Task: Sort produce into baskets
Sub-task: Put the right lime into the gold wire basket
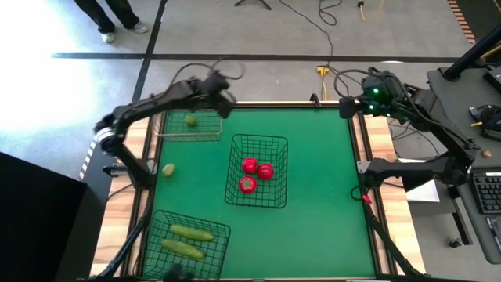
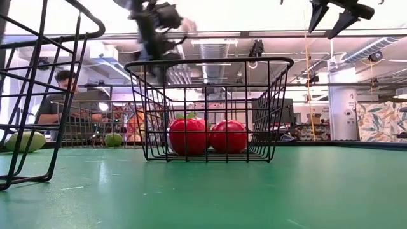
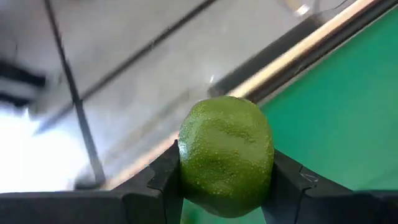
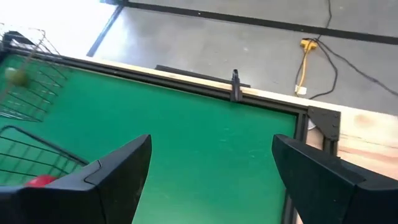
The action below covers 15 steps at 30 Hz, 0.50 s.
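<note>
Pinched between the fingers of the left end effector (image 3: 227,193), a lime (image 3: 226,155) is carried high at the upper left of the high view, probably toward the pale basket (image 1: 190,124) where one lime (image 1: 190,120) already lies; another lime (image 1: 168,169) waits on the counter (image 1: 321,188). The right end effector (image 4: 211,177) is held spread above the upper right. No writing can be read.

My two arms are dark, slim and jointed. My right arm (image 1: 423,117) shows a small green light near its wrist. My right end effector (image 4: 211,180) has broad, wedge-shaped black fingers.
</note>
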Tool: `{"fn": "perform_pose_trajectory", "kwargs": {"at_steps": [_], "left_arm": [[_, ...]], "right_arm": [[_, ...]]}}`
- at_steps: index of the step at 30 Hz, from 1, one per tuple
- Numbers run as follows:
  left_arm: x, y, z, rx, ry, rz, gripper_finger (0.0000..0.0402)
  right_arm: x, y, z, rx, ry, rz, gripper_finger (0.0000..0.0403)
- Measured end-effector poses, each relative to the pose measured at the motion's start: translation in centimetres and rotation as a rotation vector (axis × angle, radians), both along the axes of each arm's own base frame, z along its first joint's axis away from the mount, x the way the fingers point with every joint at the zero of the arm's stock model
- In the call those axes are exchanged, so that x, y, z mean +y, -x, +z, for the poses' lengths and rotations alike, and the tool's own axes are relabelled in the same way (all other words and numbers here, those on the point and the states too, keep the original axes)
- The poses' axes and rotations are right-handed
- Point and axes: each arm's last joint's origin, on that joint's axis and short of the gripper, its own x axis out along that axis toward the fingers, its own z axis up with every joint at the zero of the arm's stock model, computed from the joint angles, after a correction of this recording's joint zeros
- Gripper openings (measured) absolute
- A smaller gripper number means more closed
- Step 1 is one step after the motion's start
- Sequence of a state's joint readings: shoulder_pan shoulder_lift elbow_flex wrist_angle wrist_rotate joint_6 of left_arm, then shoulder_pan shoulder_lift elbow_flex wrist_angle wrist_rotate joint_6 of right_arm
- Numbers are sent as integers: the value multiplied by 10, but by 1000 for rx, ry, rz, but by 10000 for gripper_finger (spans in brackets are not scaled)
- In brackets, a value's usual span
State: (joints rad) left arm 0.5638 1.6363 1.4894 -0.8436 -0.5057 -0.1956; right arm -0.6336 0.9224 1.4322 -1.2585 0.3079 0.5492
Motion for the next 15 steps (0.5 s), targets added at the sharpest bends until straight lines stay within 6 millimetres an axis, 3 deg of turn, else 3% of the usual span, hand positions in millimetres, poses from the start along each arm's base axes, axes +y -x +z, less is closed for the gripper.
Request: {"fn": "perform_pose_trajectory", "kwargs": {"at_steps": [4,7,12,15], "left_arm": [[-1,47,-29,-55,92,181,138],[8,68,-49,-85,183,253,138],[25,86,-77,-49,335,316,138],[37,87,-87,-48,398,304,138]], "right_arm": [[1,-4,0,-21,-6,4,325],[-2,-14,-3,-21,-12,22,324],[-4,-41,-3,-69,20,96,324],[-1,-63,-1,-132,62,169,324]]}}
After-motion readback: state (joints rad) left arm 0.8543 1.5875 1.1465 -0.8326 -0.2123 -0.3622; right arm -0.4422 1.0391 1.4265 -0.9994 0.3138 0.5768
